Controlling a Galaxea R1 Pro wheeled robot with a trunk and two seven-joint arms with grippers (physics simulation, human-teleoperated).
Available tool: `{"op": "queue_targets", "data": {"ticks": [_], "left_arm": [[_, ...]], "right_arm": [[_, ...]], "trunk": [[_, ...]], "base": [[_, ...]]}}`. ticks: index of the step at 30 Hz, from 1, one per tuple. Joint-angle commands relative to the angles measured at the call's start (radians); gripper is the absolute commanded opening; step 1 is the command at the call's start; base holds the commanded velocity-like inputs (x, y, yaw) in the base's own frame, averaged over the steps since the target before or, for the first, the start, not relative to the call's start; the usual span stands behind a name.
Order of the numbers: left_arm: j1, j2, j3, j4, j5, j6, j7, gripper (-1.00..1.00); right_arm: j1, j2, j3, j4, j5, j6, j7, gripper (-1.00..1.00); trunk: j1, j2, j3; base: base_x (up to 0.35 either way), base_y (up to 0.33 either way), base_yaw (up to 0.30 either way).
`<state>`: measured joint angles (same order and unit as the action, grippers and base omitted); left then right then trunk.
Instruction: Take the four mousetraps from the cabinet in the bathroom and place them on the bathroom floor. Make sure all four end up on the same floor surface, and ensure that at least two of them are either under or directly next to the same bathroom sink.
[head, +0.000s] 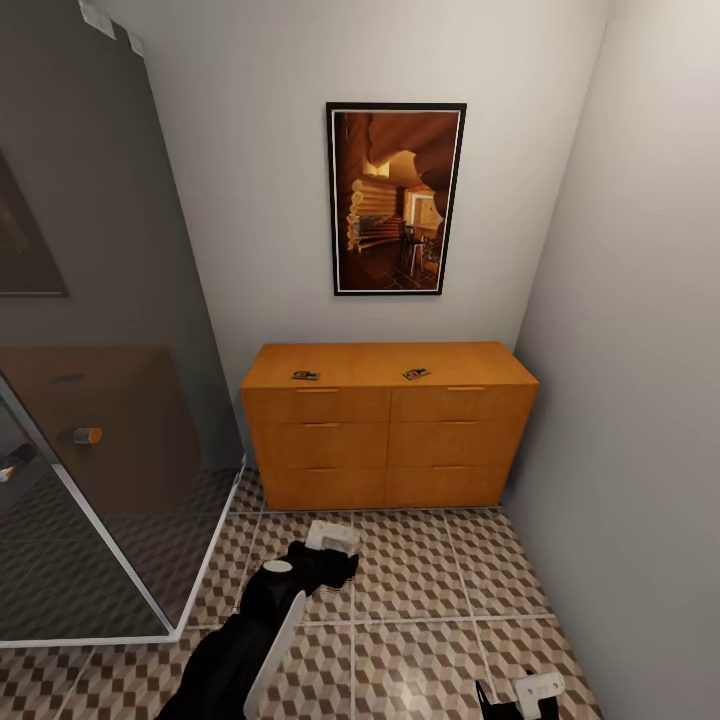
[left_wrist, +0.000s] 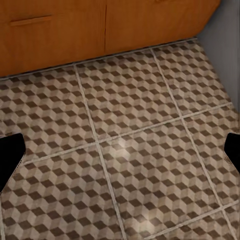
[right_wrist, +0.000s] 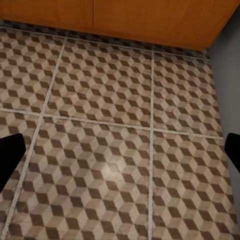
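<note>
**Two traps sitting on the cabinet, both arms hanging low over the tiles**

From the head camera: the orange-brown cabinet (head: 388, 425) sits against the back wall under a framed picture (head: 396, 198), drawers all closed. Two mousetraps are lying flat on its top, one toward the left (head: 305, 376) and one toward the right (head: 416, 374), well apart from each other. Both are well ahead of and above the left gripper (head: 331, 537), which hangs over the bathroom floor (head: 430, 600) just in front of the cabinet. The right gripper (head: 535, 690) is way down at the bottom corner, farther back from the cabinet. A glass shower wall (head: 110, 400) stands off to the left arm's side.

Left wrist camera: the fingers (left_wrist: 10, 152) are spread wide, nothing between them, just cube-pattern tile below and the cabinet's lower drawer fronts (left_wrist: 100, 30) ahead.

Right wrist camera: same deal, fingers (right_wrist: 10, 152) wide apart and empty over the tiles, cabinet base (right_wrist: 150, 20) ahead, grey wall (right_wrist: 227, 75) close on one side.
</note>
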<state>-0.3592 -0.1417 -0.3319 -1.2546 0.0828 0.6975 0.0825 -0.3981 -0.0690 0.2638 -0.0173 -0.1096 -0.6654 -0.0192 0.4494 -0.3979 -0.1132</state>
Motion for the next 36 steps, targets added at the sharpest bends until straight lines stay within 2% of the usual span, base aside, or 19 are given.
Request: {"op": "queue_targets", "data": {"ticks": [1, 4, 7, 13, 18, 19, 25, 26, 32, 36], "left_arm": [[-0.007, -0.001, -0.001, -0.013, 0.009, 0.015, 0.009, 1.00], [-0.032, -0.002, -0.001, -0.041, 0.008, 0.056, 0.009, 1.00], [-0.103, -0.003, -0.001, -0.064, 0.008, 0.150, 0.009, 1.00], [-0.221, -0.005, -0.001, -0.070, 0.009, 0.242, 0.009, 1.00], [-0.309, -0.005, -0.001, -0.061, 0.011, 0.279, 0.009, 1.00], [-0.342, -0.005, -0.001, -0.048, 0.012, 0.288, 0.009, 1.00], [-0.455, -0.006, 0.000, 0.019, 0.016, 0.301, 0.007, 1.00], [-0.496, -0.006, 0.000, 0.047, 0.017, 0.303, 0.007, 1.00], [-0.613, -0.007, 0.002, 0.118, 0.018, 0.305, 0.006, 1.00], [-0.643, -0.007, 0.004, 0.111, 0.021, 0.307, 0.005, 1.00]], "right_arm": [[-0.001, 0.000, 0.009, 0.000, -0.010, -0.003, -0.001, 1.00], [-0.001, 0.000, 0.009, 0.000, -0.009, -0.004, -0.001, 1.00], [-0.001, 0.000, 0.009, 0.000, -0.009, -0.004, -0.001, 1.00], [-0.001, 0.001, 0.009, 0.000, -0.009, -0.002, 0.000, 1.00], [-0.001, 0.001, 0.009, 0.000, -0.009, -0.002, 0.000, 1.00], [-0.001, 0.000, 0.009, 0.000, -0.009, -0.002, 0.001, 1.00], [-0.001, 0.000, 0.010, 0.000, -0.007, -0.002, 0.001, 1.00], [-0.001, 0.000, 0.010, 0.000, -0.008, -0.002, 0.001, 1.00], [-0.001, 0.000, 0.009, 0.000, -0.008, -0.002, 0.000, 1.00], [-0.001, 0.000, 0.009, 0.000, -0.008, -0.002, 0.000, 1.00]], "trunk": [[0.001, -0.002, -0.002], [0.001, -0.002, -0.002], [0.001, -0.002, -0.002], [0.001, -0.002, -0.002], [0.001, -0.002, -0.002], [0.001, -0.002, -0.002], [0.001, -0.002, -0.002], [0.001, -0.002, -0.002], [0.001, -0.002, -0.002], [0.001, -0.002, -0.002]], "base": [[0.000, 0.000, 0.000], [0.000, 0.000, 0.000], [0.000, 0.000, 0.000], [0.000, 0.000, 0.000], [0.000, 0.000, 0.000], [0.000, 0.000, 0.000], [0.000, 0.000, 0.000], [0.000, 0.000, 0.000], [0.000, 0.000, 0.000], [0.000, 0.000, 0.000]]}}
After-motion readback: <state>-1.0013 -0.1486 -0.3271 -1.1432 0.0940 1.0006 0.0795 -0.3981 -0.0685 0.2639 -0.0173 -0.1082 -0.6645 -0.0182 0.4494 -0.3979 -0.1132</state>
